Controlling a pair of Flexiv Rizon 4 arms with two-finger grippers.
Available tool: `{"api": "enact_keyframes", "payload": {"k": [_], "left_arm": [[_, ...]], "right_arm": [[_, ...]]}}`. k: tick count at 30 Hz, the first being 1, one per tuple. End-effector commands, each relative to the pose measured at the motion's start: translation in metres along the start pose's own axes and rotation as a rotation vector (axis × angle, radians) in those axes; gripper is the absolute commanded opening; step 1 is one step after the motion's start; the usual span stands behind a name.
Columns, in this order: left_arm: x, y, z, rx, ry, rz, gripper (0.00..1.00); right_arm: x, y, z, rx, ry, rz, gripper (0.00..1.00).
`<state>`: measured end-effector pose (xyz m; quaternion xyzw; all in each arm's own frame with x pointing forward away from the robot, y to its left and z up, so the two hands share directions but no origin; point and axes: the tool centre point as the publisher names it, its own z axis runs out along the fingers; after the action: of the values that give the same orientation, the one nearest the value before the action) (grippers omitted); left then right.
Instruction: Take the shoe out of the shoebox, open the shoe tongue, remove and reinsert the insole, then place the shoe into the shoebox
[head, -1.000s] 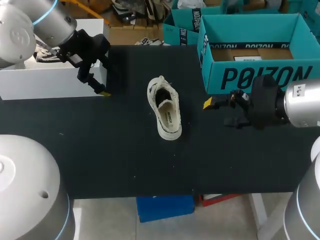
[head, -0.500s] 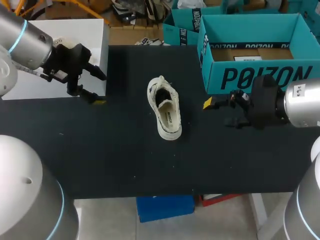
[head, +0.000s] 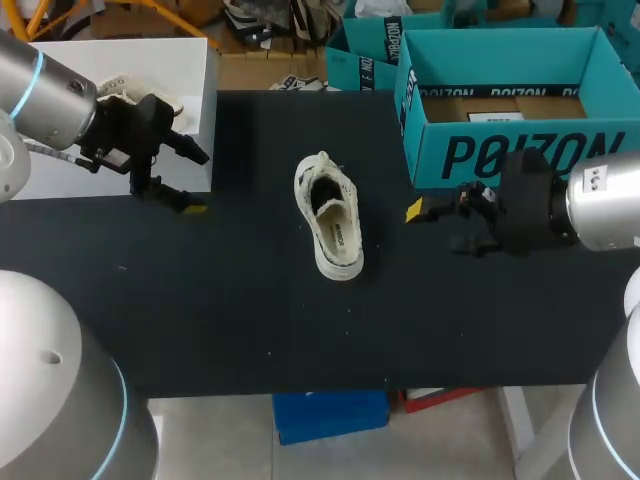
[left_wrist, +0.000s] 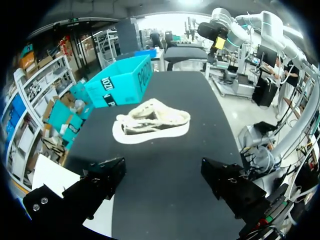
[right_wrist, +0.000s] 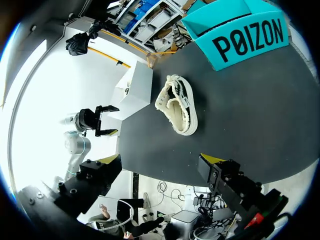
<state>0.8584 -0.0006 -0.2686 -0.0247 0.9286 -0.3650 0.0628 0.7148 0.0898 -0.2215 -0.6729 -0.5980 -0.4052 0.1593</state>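
A cream low-top shoe lies on its sole in the middle of the black table, its opening facing up. The open teal shoebox stands at the back right. My left gripper hovers open and holding nothing at the table's left edge, well left of the shoe. In the left wrist view the shoe lies ahead of the spread fingers, with the shoebox beyond it. My right gripper is open and holds nothing, right of the shoe and in front of the box. From the right wrist, the shoe lies ahead of that gripper.
A white box stands at the back left, beside my left arm. A second teal box sits behind the table's far edge. Bare black tabletop surrounds the shoe on all sides.
My left arm has drawn back to the left, away from the shoe, its gripper staying open. The right arm and the shoe have kept still.
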Motion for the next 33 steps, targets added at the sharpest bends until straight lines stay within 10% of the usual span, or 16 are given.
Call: {"api": "enact_keyframes", "payload": {"k": [1,15,33], "left_arm": [[0.001,0.001,0.001,0.001,-0.004,0.002,1.00],[0.001,0.001,0.001,0.001,-0.004,0.002,1.00],[0.001,0.001,0.001,0.001,-0.004,0.002,1.00]], "right_arm": [[0.013,0.041,0.011,0.178,-0.110,-0.057,1.00],[0.018,0.104,0.064,0.466,-0.469,-0.259,1.00],[0.014,0.132,0.104,0.502,-0.649,-0.374,1.00]]}}
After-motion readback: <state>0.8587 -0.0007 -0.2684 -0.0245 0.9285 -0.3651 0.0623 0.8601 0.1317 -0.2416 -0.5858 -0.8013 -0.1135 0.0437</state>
